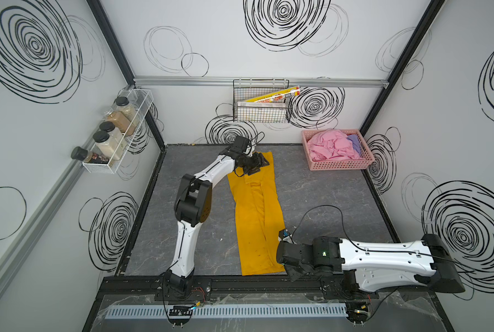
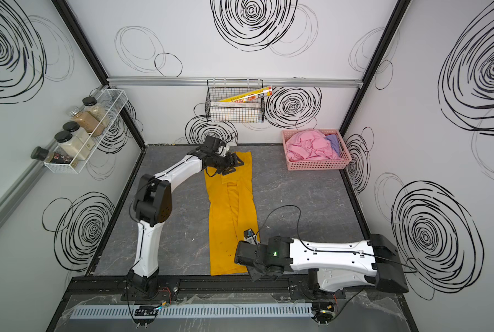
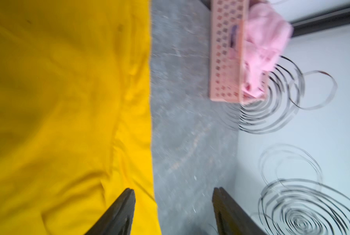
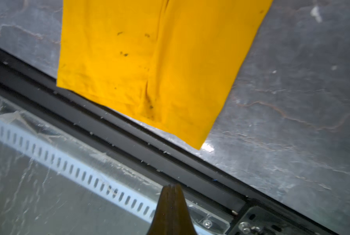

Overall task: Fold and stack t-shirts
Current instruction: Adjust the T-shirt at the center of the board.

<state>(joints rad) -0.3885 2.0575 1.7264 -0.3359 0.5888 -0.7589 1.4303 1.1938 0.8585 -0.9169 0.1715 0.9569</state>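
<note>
A mustard-yellow t-shirt lies folded into a long narrow strip down the middle of the grey table, as both top views show. My left gripper hovers over its far end. Its jaws stand open and empty in the left wrist view, one fingertip over the yellow cloth. My right gripper is shut on nothing, low by the shirt's near right corner. A pink t-shirt and a lavender one lie crumpled in the basket.
The pink perforated basket stands at the table's back right corner. A black wire basket with boxes hangs on the back wall. A white jar rack is on the left wall. A black rail borders the front.
</note>
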